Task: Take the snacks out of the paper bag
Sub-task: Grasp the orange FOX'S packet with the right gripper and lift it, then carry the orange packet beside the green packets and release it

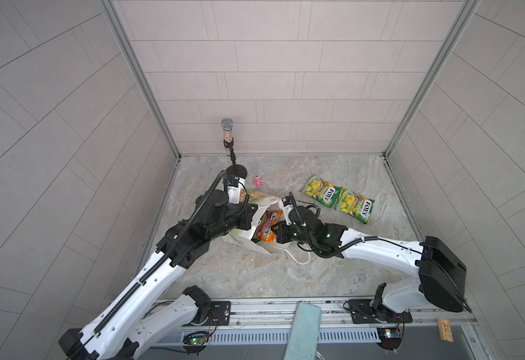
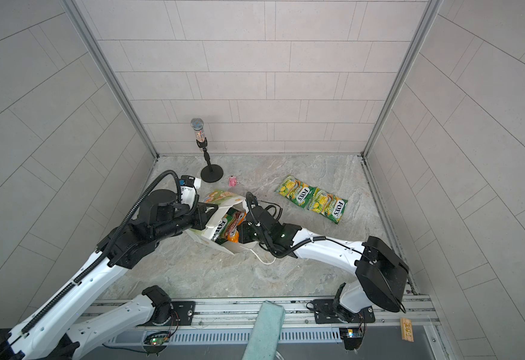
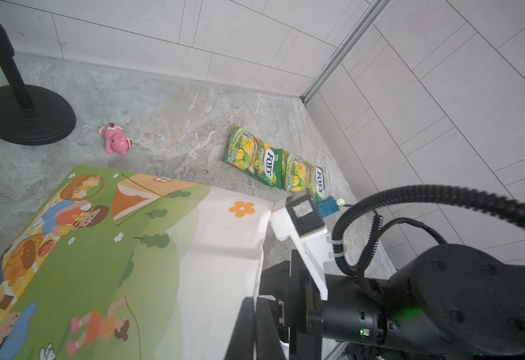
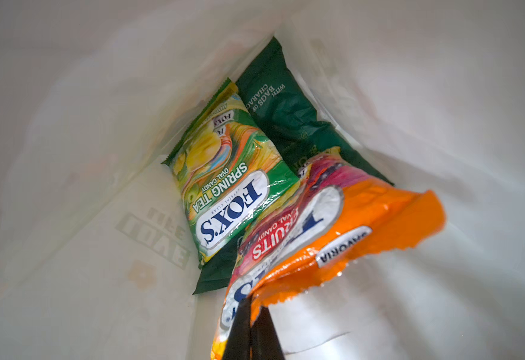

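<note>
- The paper bag (image 1: 262, 202) lay on its side in the middle of the bench (image 1: 255, 274), mouth towards my right arm. Bare stone-patterned surface ran from it to the teal cloth (image 1: 306, 327) draped over the front rail.
- Two green-yellow packets (image 1: 322, 191) lay flat to the bag's right, touching end to end and well clear of the side wall.
- Behind the bag, a black round stand base (image 1: 236, 171) and a small pink toy (image 1: 258, 181) sat near it, apart from it.
- My left hand (image 3: 253, 304) was closed at the bag's upper rim, seemingly pinching the paper. Its fingertips showed at the bottom of the wrist view but were hidden under my wrist from above.
- My right hand (image 4: 253, 307), inside the mouth, was clamped on the crimped corner of the glossy pink-orange packet (image 4: 332, 237), which was crumpled at the grip.
- Deeper in, a shiny green-yellow packet (image 4: 223, 174) lay on a matte dark green crisp bag (image 4: 279, 103), most of it covered.
- A white cord handle (image 1: 300, 260) looped onto the bench beside the mouth.
</note>
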`<state>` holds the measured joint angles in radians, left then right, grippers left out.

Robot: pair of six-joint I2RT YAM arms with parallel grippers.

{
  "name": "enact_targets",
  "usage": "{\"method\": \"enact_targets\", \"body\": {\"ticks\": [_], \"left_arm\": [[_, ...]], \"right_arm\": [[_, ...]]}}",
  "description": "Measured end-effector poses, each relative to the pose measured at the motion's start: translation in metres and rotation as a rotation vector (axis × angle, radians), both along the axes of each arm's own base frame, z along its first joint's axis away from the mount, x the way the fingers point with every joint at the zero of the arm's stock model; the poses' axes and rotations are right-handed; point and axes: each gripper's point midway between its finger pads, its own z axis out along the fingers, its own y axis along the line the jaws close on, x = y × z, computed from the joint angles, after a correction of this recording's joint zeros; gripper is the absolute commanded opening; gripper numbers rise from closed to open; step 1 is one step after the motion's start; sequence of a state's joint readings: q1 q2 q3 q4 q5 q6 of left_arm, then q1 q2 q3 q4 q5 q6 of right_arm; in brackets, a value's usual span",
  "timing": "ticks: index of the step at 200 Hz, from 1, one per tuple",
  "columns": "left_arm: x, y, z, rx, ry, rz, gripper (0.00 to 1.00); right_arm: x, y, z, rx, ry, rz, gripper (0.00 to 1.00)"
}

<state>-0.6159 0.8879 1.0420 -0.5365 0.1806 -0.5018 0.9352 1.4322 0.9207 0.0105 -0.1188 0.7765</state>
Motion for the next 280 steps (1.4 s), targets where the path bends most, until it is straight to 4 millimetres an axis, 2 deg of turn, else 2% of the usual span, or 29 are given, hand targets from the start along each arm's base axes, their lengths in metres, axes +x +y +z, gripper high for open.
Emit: {"method": "enact_targets", "body": {"ticks": [99,158,185,215,258,280], "left_arm": [[0.011,0.004,-0.009,0.011,0.034,0.067,0.00],[0.013,0.004,-0.013,0.016,0.045,0.080,0.00],[0.014,0.002,-0.014,0.016,0.052,0.074,0.00],[0.013,0.001,-0.015,0.016,0.057,0.068,0.00],[0.013,0.000,-0.015,0.013,0.056,0.064,0.00],[0.013,-0.001,-0.015,0.011,0.056,0.061,0.00]], "right_arm": [[-0.025,-0.020,0.071,0.088,-0.138,0.087,0.00],[-0.046,-0.046,0.104,0.101,-0.204,0.117,0.00],[-0.049,-0.066,0.127,0.115,-0.257,0.086,0.00],[-0.042,-0.096,0.144,0.116,-0.293,0.007,0.00],[-0.023,-0.150,0.147,0.089,-0.293,-0.161,0.00],[-0.012,-0.175,0.140,0.080,-0.275,-0.245,0.00]]}}
